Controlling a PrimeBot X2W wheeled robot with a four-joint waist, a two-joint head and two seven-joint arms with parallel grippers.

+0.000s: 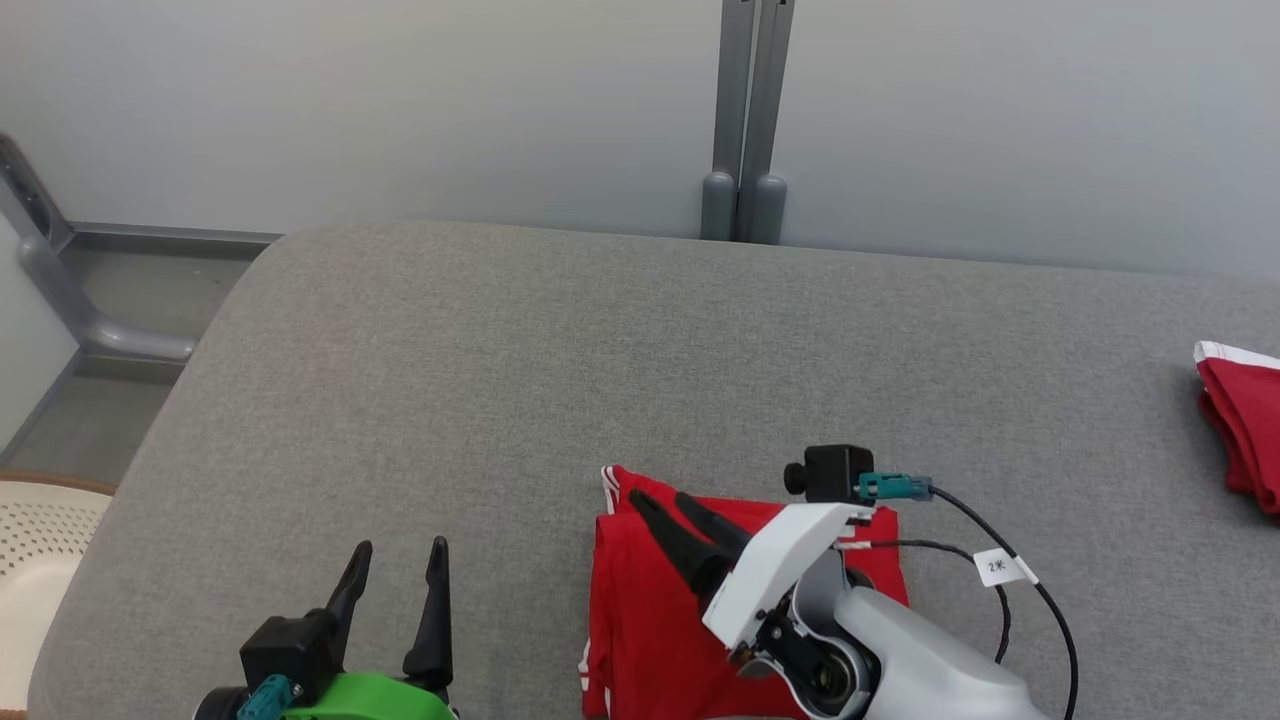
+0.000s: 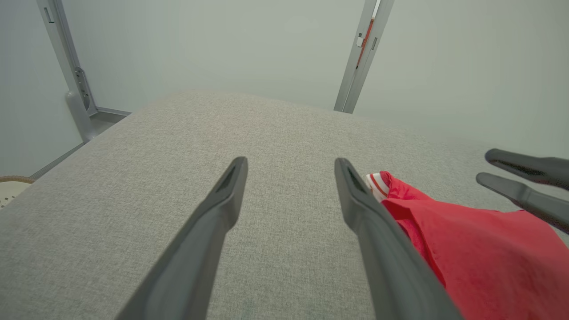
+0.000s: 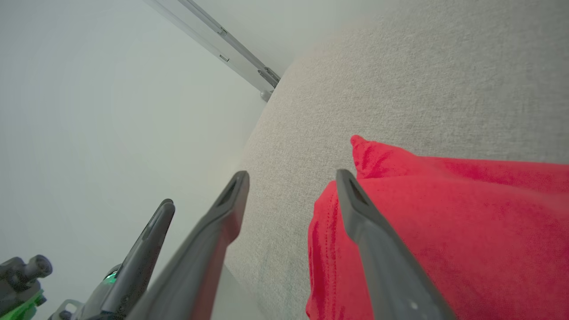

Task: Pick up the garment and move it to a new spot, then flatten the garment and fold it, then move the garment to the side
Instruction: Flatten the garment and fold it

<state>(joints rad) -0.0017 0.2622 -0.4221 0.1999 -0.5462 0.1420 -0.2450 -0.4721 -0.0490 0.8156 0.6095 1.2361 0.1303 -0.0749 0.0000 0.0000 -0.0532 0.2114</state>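
The garment point(image 1: 650, 630) is a red cloth with white-striped trim, folded into a rough rectangle near the front of the grey table point(image 1: 620, 350). My right gripper point(image 1: 662, 500) hovers over the garment's far left corner, open, with nothing between its fingers. The right wrist view has the right gripper point(image 3: 292, 174) spread above the garment point(image 3: 466, 222) edge. To the left my left gripper point(image 1: 400, 546) stands open over bare table, apart from the cloth. In the left wrist view the left gripper point(image 2: 291, 161) is empty, and the garment point(image 2: 480, 249) lies to its right.
A second red cloth point(image 1: 1245, 430) lies at the table's right edge. A grey post point(image 1: 745, 120) stands behind the table. A pale perforated basket point(image 1: 40, 540) sits beyond the rounded left edge. A black cable with a white tag point(image 1: 1000, 567) trails from my right wrist.
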